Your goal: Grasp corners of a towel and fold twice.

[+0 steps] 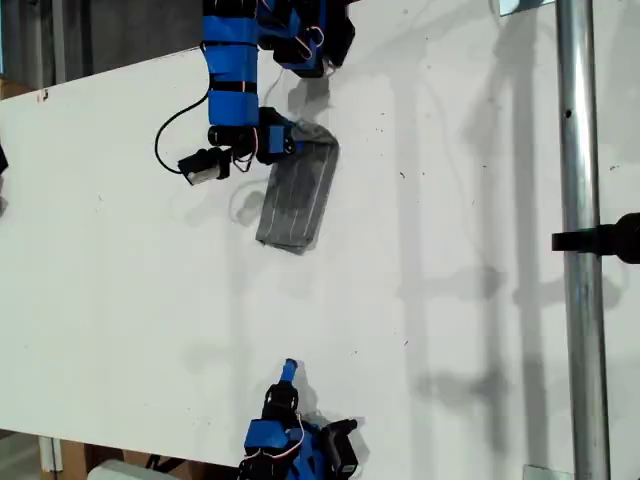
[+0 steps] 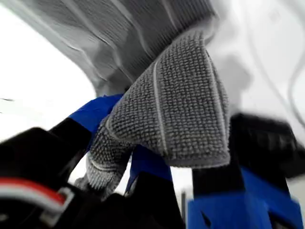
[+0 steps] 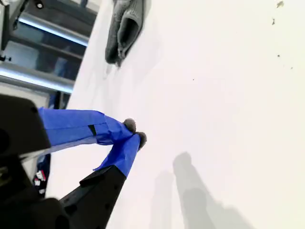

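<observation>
1 folded towel (image 1: 298, 195) is seen on the white table (image 1: 450, 300); its corner (image 2: 176, 114) is pinched by my first gripper (image 2: 157, 157). My second gripper (image 3: 136, 133) is pressed together, empty, well apart.

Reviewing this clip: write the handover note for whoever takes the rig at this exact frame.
My first gripper: shut on an end of the towel, which drapes over the tool in the first wrist view.
My second gripper: shut, holding nothing, near the table edge at the exterior view's bottom, well apart from the towel.
Towel: a narrow folded strip lying near the exterior view's top centre.
Done: it looks folded at least once.
Left: how many folds are in cannot be told; check, then release and flatten.
</observation>
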Tool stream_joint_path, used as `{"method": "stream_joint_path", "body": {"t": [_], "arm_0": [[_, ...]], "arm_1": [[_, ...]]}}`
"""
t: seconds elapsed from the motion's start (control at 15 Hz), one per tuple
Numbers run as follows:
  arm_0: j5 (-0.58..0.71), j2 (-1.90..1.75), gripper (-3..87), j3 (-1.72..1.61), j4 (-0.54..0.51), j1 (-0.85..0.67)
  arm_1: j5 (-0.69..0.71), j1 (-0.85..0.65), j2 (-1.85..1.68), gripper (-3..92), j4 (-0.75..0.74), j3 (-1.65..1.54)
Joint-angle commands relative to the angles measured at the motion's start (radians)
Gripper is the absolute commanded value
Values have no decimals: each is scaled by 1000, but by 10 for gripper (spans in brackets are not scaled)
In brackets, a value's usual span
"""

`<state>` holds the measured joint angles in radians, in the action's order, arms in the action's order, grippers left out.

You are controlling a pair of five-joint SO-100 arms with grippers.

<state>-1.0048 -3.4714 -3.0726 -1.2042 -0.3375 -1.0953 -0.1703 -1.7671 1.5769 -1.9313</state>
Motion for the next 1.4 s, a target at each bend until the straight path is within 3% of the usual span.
{"method": "stream_joint_path", "body": {"t": [0.0, 0.27, 0.47, 0.53, 0.73, 0.8, 0.87, 0.93, 1.07, 1.13, 1.33], "arm_0": [[-3, -9, -28, 3, -2, -2], [-2, -9, -28, 3, 0, -3], [-2, -9, -28, 3, 0, -3], [-2, -9, -28, 3, 0, -2], [0, -9, -28, 3, 2, -6], [0, -9, -28, 3, 3, -6], [0, -9, -28, 3, 3, -5], [2, -9, -28, 2, 5, -6], [-6, -9, -28, 0, 11, -9], [-25, -9, -27, 0, 11, -14], [-156, -9, -27, -21, 38, 6]], "arm_1": [[61, -20, -98, -2, -307, 92], [81, -95, -112, -2, -741, 9], [84, -124, 2, 19, -933, -32], [84, -117, 12, 190, -969, -26], [133, -81, -179, 402, -1341, -212], [141, -66, -275, 292, -1424, -276], [141, -52, -379, 221, -1427, -316], [141, -51, -503, 215, -1434, -379], [87, -112, -641, 215, -1129, -399], [44, -132, -658, 50, -974, -416], [-94, -132, -851, -1, -580, -604]]}}
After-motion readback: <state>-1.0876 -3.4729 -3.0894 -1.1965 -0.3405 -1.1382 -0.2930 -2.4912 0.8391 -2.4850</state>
